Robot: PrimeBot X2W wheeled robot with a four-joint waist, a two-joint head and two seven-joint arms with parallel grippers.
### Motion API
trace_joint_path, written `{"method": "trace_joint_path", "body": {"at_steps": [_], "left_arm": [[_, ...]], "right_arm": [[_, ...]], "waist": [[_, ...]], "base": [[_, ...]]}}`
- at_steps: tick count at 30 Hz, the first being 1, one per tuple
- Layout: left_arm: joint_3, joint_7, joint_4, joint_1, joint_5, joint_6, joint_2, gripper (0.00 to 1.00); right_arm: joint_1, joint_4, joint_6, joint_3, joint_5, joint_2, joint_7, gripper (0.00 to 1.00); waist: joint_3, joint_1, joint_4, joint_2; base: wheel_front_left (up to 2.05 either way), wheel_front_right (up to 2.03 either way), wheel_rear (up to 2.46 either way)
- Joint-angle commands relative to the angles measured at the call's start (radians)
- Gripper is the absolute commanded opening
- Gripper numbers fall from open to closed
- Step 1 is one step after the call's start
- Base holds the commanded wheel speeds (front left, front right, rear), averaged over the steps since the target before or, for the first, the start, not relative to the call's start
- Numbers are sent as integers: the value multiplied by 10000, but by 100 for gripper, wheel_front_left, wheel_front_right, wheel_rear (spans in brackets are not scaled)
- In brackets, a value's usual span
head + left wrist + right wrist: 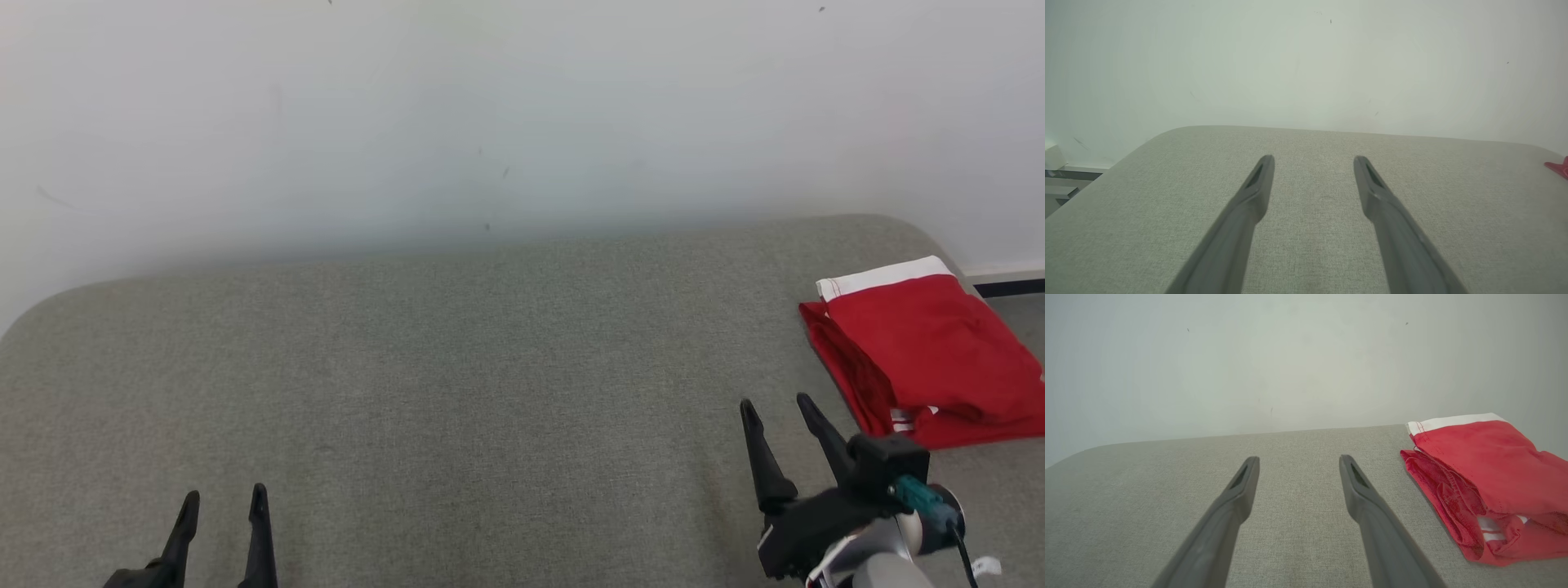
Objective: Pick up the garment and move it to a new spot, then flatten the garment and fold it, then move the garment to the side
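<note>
A red garment (927, 355) with a white band along its far edge lies folded at the right end of the grey-green cushioned surface (490, 367). In the right wrist view the garment (1490, 486) sits to the right of the fingers, and a corner of the garment (1559, 167) peeks in at the right edge of the left wrist view. My right gripper (774, 402) hovers just left of it, open, nothing between its fingers. At the lower left my left gripper (224, 494) stands open and empty, far from the cloth. Open too are the left gripper (1312, 159) and right gripper (1297, 459) in their wrist views.
A pale wall (490, 114) rises right behind the cushioned surface. The surface's rounded right end drops off beside the garment, with a dark baseboard (1008, 287) beyond. A shelf-like edge (1061, 179) shows past the left end in the left wrist view.
</note>
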Motion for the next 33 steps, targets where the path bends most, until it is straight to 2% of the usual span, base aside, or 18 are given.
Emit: {"method": "trace_joint_path", "body": {"at_steps": [1, 14, 33], "left_arm": [[-15, -2, 43, 123, 67, -13, -9, 100], [-123, -2, 57, 468, 244, 41, -42, 100], [-382, -2, -4, 561, -44, 384, -48, 100]], "right_arm": [[247, -29, -32, -75, -133, 27, -106, 100], [1267, -610, -31, -411, -944, 292, -425, 100], [1306, -658, -31, -240, -632, 443, -252, 100]], "waist": [[-38, 2, 48, 2], [-258, 2, 34, 2], [-215, 2, 35, 2]], "base": [[0, 0, 0], [0, 0, 0], [0, 0, 0]]}}
